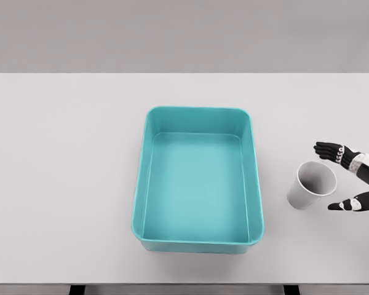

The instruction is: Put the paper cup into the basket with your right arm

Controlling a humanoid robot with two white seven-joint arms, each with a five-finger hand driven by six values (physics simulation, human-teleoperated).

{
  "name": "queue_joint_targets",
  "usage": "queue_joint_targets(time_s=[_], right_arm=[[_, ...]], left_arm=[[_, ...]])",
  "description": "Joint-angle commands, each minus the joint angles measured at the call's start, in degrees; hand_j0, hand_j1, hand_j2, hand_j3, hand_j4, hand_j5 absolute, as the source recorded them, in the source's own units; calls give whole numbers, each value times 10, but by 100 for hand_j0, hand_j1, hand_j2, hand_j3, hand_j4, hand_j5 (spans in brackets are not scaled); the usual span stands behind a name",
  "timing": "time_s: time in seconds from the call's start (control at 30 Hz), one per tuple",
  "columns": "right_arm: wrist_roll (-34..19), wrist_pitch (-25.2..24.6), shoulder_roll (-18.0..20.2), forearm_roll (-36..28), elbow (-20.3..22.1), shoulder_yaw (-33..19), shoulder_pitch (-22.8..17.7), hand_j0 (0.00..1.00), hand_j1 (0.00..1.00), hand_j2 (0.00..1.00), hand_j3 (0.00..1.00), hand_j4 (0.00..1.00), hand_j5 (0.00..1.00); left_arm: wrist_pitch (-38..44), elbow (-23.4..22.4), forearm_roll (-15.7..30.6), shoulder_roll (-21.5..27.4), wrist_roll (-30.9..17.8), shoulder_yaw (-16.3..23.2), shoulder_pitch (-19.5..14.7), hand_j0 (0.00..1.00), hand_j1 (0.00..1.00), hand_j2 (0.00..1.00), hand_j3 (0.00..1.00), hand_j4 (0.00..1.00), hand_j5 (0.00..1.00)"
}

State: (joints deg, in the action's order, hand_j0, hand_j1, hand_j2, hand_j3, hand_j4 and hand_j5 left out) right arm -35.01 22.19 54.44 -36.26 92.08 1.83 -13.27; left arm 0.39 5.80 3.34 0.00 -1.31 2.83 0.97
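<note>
Worktop [61, 184]: pale grey-white surface spanning the full width of the head view; it carries the basket and the cup.
Basket [198, 113]: teal rectangular tub with rounded corners and raised walls, at the centre of the worktop, long axis running away from the camera. Interior holds nothing.
Paper cup [312, 184]: white, standing on the worktop to the right of the basket, outside it and separated from its right wall by a gap. The cup appears tilted, with its open mouth showing toward the upper right.
Right hand [352, 179]: enters from the right edge, just beside the cup mouth. Fingers [329, 149] are spread above the rim, thumb below it; the hand is wide apart and grasps nothing. Contact with the cup cannot be confirmed.
</note>
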Motion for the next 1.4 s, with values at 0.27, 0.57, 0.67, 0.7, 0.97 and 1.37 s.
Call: queue_joint_targets(time_s=[0.27,0.57,0.67,0.7,0.97,1.37], right_arm=[[0,22,-8,27,2,1,6,100,100,100,100,100,100],[0,28,-32,44,0,2,16,100,100,100,100,100,100],[0,24,-32,44,4,3,16,100,100,100,100,100,100],[0,24,-33,44,4,4,16,100,100,100,100,100,100],[0,19,-45,53,5,8,30,100,100,100,100,100,100],[0,18,-49,53,23,20,34,100,100,100,100,100,100]], left_arm=[[0,0,0,0,0,0,0,100,100,100,100,100,100],[0,0,0,0,0,0,0,100,100,100,100,100,100],[0,0,0,0,0,0,0,100,100,100,100,100,100],[1,0,0,0,0,0,0,100,100,100,100,100,100],[1,0,0,0,0,0,0,100,100,100,100,100,100],[0,0,0,0,0,0,0,100,100,100,100,100,100]])
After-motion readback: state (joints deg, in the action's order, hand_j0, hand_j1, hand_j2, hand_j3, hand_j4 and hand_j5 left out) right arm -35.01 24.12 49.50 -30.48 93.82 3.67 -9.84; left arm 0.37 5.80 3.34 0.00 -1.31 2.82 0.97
